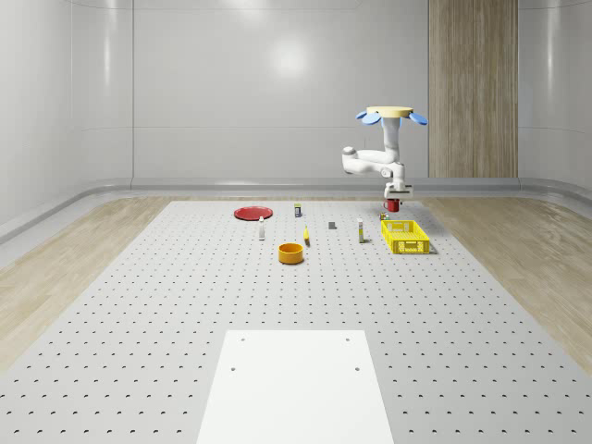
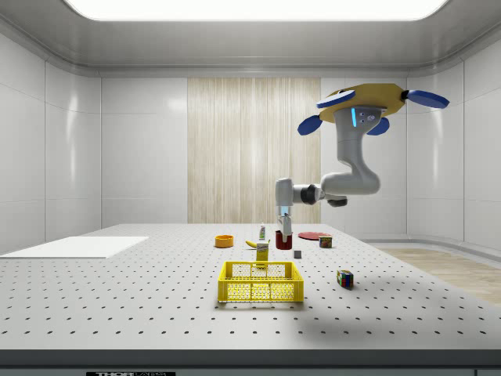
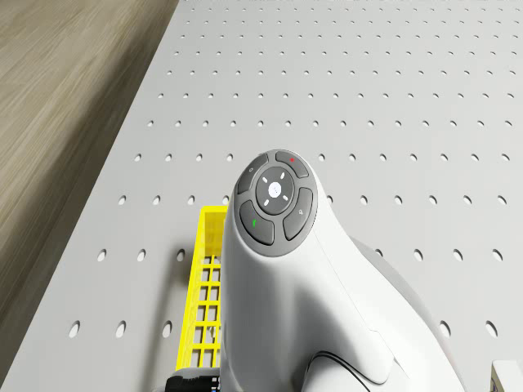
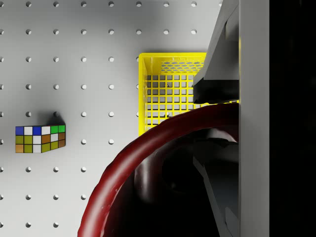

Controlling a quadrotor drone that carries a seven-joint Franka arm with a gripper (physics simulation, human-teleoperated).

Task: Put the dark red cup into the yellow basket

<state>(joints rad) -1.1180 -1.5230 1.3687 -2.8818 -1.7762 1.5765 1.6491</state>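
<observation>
Pincer (image 1: 395, 198) around dark red cup (image 1: 395, 203)

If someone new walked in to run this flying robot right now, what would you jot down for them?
Gripper: shut on the dark red cup, held up in the air, off the table.
Drone: hovering above the table, near the yellow basket.
Basket: sitting on the table, nothing in it; a colored cube lies on the table close by.
Done: cup picked up and carried near the basket.
Left: bring the cup fully over the basket, lower it and let go.
</observation>
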